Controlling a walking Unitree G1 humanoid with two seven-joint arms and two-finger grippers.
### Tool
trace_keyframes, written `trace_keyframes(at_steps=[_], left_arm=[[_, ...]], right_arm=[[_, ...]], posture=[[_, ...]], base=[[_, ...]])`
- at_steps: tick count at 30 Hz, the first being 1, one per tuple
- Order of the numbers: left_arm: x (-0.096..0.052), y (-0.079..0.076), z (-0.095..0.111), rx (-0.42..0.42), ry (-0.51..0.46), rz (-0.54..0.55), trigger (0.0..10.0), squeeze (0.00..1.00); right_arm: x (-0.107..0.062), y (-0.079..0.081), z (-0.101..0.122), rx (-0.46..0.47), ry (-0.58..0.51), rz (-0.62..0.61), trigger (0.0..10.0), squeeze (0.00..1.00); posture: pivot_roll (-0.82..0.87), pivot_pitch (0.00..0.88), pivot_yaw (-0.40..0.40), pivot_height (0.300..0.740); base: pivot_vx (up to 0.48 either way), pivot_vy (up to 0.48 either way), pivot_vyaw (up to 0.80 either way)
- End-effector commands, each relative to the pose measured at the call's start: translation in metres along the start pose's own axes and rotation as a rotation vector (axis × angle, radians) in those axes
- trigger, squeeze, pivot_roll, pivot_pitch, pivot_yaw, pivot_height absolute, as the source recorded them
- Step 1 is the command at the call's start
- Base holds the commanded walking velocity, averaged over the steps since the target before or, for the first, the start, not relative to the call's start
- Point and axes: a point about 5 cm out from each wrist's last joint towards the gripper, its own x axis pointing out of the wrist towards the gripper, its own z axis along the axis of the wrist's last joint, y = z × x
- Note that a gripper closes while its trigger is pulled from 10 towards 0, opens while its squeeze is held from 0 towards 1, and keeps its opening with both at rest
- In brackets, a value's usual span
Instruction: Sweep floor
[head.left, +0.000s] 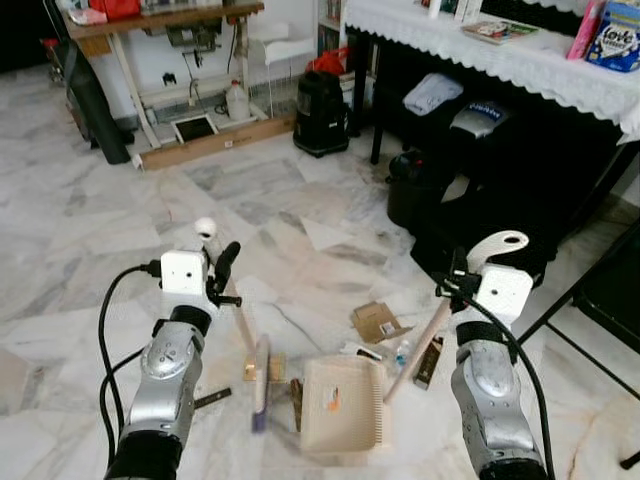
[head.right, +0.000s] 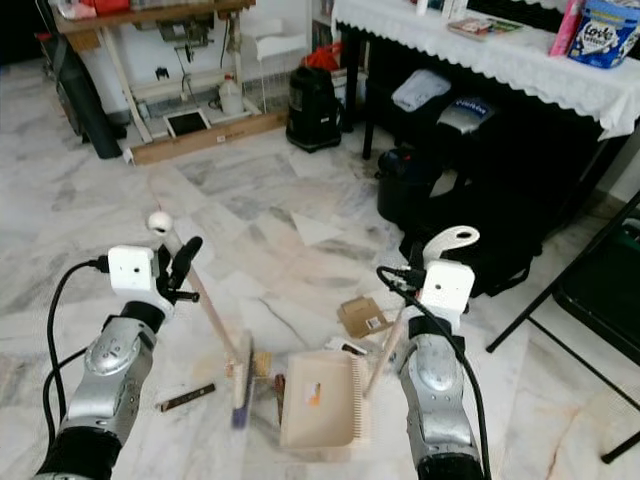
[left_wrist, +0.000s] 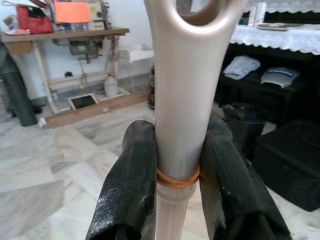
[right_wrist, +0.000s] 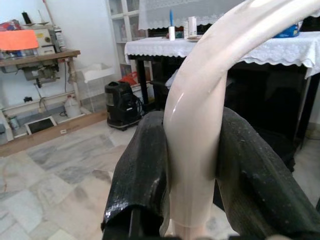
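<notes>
My left gripper (head.left: 222, 268) is shut on the beige broom handle (left_wrist: 176, 100) just below its looped top. The broom head (head.left: 260, 385) rests on the marble floor, blurred. Right beside it lies the cream dustpan (head.left: 340, 405), mouth toward the broom. Its long handle (head.left: 425, 335) slants up to my right gripper (head.left: 455, 288), which is shut on it below the curved grip (right_wrist: 200, 115). Litter lies around the pan: a cardboard piece (head.left: 378, 322), a small bottle (head.left: 400, 352), a dark wrapper (head.left: 430, 362), brown scraps (head.left: 276, 368) and a dark stick (head.left: 212, 398).
A black vacuum cleaner (head.left: 320, 112) and black bags (head.left: 425, 195) stand ahead, beside a table with a white lace cloth (head.left: 520, 62). A wooden workbench (head.left: 150, 22) is at the far left. Black chair legs (head.left: 590, 290) stand at the right.
</notes>
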Motion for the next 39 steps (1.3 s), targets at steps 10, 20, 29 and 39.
trace_keyframes(at_steps=[10, 20, 29, 39], left_arm=[[0.0084, -0.0039, 0.0082, 0.024, -0.033, -0.035, 10.0, 0.00], [0.0080, -0.0017, 0.0079, 0.016, -0.035, -0.026, 10.0, 0.00], [0.0092, -0.0033, 0.0093, 0.014, -0.040, -0.028, 10.0, 0.00], [0.0051, -0.0006, 0.0069, 0.015, -0.039, -0.009, 10.0, 0.00]], right_arm=[[0.0053, 0.0015, 0.0111, 0.011, -0.059, -0.009, 10.0, 0.00], [0.0062, 0.0028, 0.0113, 0.010, -0.058, -0.005, 10.0, 0.00], [0.0048, 0.0015, 0.0110, 0.010, -0.055, -0.005, 10.0, 0.00], [0.0075, 0.0029, 0.0119, 0.006, -0.055, 0.009, 10.0, 0.00]], posture=[[-0.03, 0.000, 0.058, 0.740], [-0.03, 0.000, 0.056, 0.740], [0.01, 0.000, 0.052, 0.740], [0.02, 0.000, 0.029, 0.740]], base=[[0.000, -0.055, 0.00], [0.000, -0.199, 0.00], [0.000, 0.000, 0.00], [0.000, 0.000, 0.00]])
